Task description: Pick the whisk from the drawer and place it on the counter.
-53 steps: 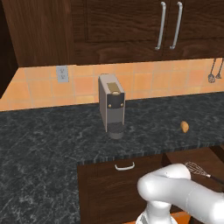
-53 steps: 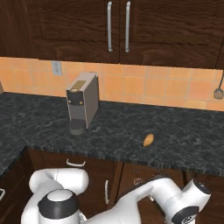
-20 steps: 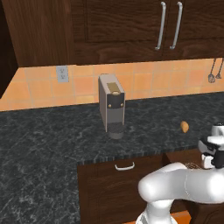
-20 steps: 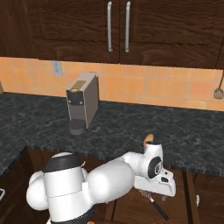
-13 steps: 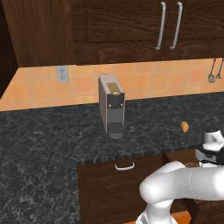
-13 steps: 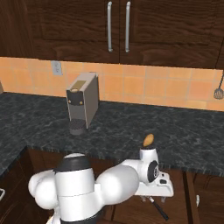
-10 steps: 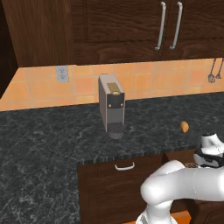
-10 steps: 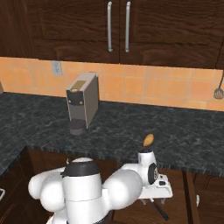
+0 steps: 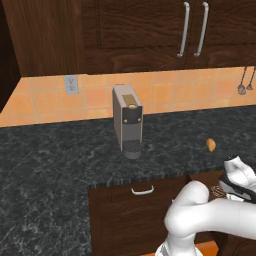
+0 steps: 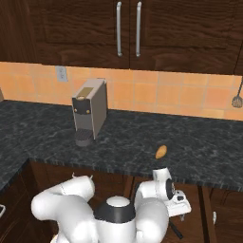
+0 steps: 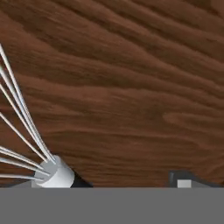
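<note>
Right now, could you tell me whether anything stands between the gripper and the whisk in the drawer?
Nothing visible does. In the hand view the whisk lies on the bare wood floor of the drawer, its wire loops and collar right at the gripper, with no other item in between.

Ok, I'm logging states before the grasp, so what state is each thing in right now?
drawer: pulled open.
whisk: lying on the drawer floor.
claw: open, low beside the whisk's neck.
drawer front with silver handle: shut.
upper cabinet doors: shut.
coffee machine: upright on the counter.
</note>
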You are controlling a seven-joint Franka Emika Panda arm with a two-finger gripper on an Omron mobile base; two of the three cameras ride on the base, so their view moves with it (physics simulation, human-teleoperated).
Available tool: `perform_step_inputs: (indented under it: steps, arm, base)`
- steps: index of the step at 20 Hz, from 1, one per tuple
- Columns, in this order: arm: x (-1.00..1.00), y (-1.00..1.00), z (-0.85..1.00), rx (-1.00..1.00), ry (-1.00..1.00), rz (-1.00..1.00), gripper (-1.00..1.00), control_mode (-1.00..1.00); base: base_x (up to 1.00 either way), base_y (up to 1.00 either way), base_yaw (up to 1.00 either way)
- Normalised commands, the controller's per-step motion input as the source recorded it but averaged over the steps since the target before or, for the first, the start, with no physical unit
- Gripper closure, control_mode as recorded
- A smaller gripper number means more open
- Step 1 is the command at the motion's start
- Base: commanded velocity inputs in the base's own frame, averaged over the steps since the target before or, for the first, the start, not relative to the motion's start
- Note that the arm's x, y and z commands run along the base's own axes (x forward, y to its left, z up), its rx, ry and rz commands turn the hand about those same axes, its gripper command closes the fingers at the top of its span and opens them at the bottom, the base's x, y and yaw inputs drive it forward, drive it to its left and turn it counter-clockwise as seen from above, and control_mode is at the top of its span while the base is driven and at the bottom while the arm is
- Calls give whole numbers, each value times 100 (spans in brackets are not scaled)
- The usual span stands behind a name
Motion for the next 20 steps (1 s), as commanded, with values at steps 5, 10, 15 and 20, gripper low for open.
perform_step_inputs:
  steps: [5, 10, 15, 20]
  arm:
    - [-38, -31, -62, 3, 9, 11, 100, -100]
    - [-99, -52, -13, 12, -1, 4, 100, -100]
    - [-67, -25, 26, 6, -9, 1, 100, -100]
    - [-16, 2, 100, 3, -28, 1, 100, -100]
  base:
    - [0, 0, 0]
    - [0, 0, 0]
    - [0, 0, 0]
    - [0, 0, 0]
